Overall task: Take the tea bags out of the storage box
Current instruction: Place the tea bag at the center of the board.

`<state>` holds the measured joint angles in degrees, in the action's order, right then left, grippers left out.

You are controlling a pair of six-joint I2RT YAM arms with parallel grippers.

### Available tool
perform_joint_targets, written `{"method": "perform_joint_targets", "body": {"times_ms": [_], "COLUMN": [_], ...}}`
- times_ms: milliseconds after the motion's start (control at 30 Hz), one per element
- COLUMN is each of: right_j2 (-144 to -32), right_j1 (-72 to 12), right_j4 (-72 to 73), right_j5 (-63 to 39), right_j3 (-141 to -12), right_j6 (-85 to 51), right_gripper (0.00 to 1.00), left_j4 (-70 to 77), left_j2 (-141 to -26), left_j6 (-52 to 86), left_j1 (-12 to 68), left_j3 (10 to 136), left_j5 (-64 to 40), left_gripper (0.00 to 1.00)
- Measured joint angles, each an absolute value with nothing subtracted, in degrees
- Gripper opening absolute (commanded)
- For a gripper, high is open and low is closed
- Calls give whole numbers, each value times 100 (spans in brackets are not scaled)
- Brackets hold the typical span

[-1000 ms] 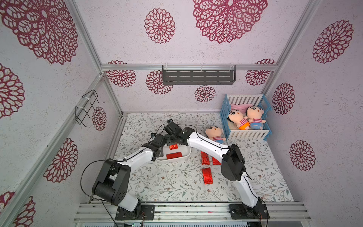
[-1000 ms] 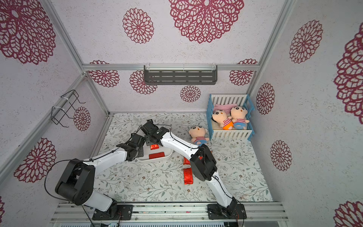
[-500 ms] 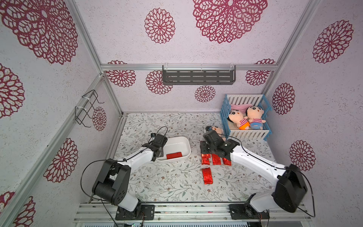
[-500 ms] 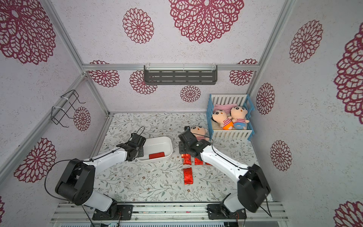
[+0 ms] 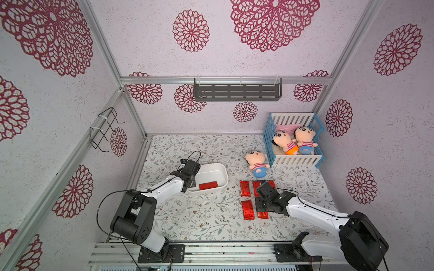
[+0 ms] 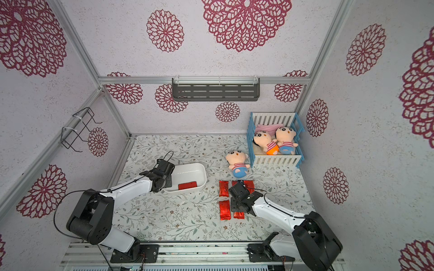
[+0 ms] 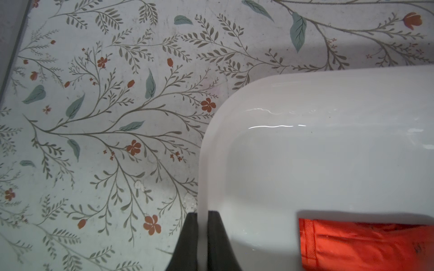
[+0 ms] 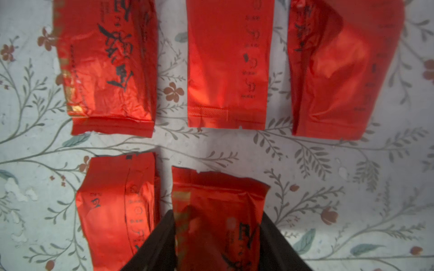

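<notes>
Bimanual cell with a floral surface [image 5: 199, 218], shown from above and from both wrists.

The left tool [image 7: 202, 214] is clenched on the end wall of the white storage box [image 5: 212, 170]. One finger is outside the rim and the other inside, with the wall pinched between them. The box rests on the surface. On the inner finger's side, flat on the box floor, lies the boxed tea bag [image 7: 366, 245]. In both top views it shows as a red strip by the near wall, a short way from this tool.

The right tool [image 8: 218, 212] is grasping the held tea bag [image 8: 218, 194]. Its jaws stand partly apart, with a finger against each long edge of the sachet, low over the surface. Whether the sachet touches the surface cannot be told.

Just beside this tool, on the side toward the left arm, the neighbouring tea bag [image 8: 117, 206] lies flat. It is parallel to the held one and narrowly apart from it.

Ahead of the fingertips lies the row of three tea bags [image 8: 229, 65], side by side and not touching. In both top views the tool's body covers part of this row.

Beyond the row, farther from the right tool, a plush doll [image 5: 257, 162] lies on the surface. It is just beside a blue-and-white toy crib [image 5: 294, 162], which holds two more dolls [image 5: 285, 143].
</notes>
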<state>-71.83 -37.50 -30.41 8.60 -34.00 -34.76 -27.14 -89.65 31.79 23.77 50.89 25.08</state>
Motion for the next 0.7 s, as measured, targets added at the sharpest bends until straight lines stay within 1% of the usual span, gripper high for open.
{"method": "perform_joint_targets", "body": {"times_ms": [267, 700], "right_j2": [-7349, -7349], "right_j1": [-3750, -3789], "right_j4": [-2773, -2827], "right_j5": [760, 814], "right_j3": [-3330, -3332], "right_j6": [-3494, -3629], "right_gripper": [55, 57], "left_j4": [-2716, -2724], "left_j2": [-8965, -8973], "left_j6": [3179, 3179], "left_j1": [2386, 2386], "left_j3": [5092, 5098], "left_j5": [2521, 2523], "left_gripper": [0, 0]}}
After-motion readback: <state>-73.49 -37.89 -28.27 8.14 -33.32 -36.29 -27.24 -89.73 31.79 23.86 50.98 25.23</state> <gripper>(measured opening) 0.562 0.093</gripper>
